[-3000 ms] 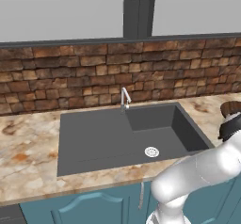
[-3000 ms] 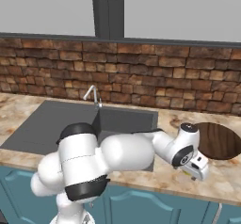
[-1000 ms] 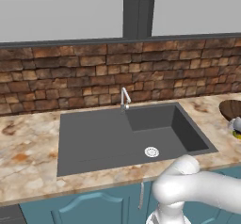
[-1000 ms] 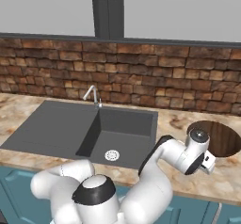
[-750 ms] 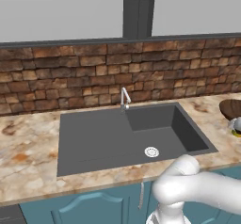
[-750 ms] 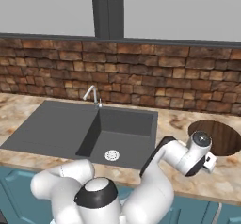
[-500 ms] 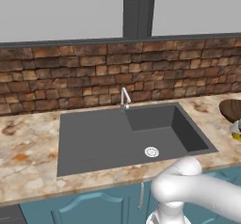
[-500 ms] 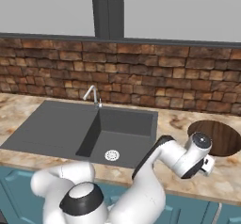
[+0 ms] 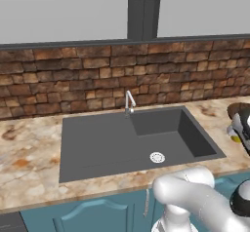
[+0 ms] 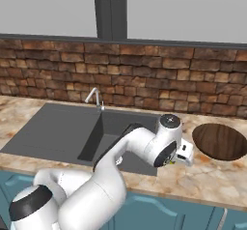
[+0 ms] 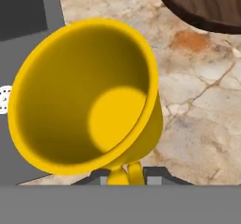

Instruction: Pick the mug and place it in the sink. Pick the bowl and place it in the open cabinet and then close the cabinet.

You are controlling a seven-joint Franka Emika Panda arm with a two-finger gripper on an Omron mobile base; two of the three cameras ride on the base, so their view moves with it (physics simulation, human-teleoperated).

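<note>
A: Mug [image 11: 89, 100], yellow, sits right at the gripper [image 11: 122, 175]. Its handle lies between the nearly closed fingers, so it looks gripped by the handle, mouth facing the hand camera.

B: Where does the sink lie from there?

A: The dark sink [image 10: 58, 127] is just beside it, to the robot's left; the wooden bowl [image 10: 219, 141] lies near on the other side. The bowl rests on a marbled counter [image 10: 202, 176] below a brick wall [image 10: 144, 74].
</note>
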